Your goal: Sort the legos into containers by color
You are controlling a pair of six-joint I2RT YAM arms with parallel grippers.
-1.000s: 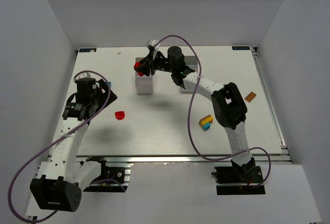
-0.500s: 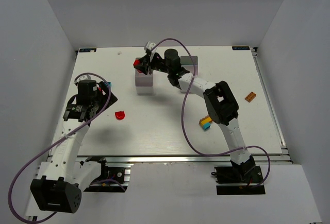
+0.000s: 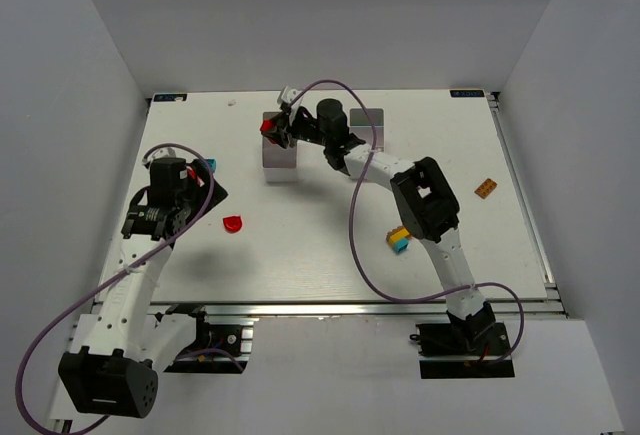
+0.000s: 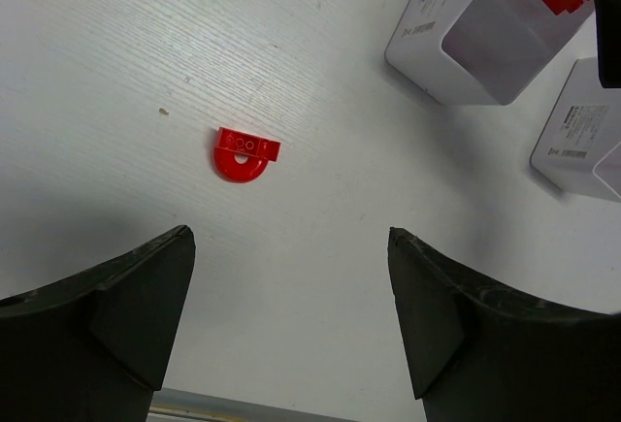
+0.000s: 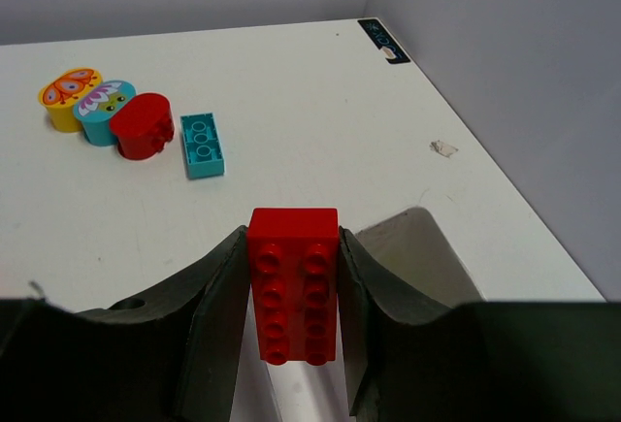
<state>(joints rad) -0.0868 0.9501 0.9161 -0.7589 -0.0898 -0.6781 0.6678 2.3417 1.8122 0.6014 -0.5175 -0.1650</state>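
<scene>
I'm working in a robotics lab test cell, not a home or shop. A bare white worktop [image 3: 300,255] is boxed in by plain grey walls [image 3: 90,65]. An aluminium rail [image 3: 340,306] runs along its near edge, where the left arm [image 3: 125,285] and right arm [image 3: 457,267] are bolted. Purple cables [image 3: 353,245] loop loose, and the only props are legos [image 3: 399,239] and white containers [image 3: 279,170].

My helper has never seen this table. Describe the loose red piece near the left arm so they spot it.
On the white table's left half, beside the left arm, a red piece lies alone, nearer the robot than the white bins. Unlike the boxy bricks, it is half-round with a hole.
</scene>
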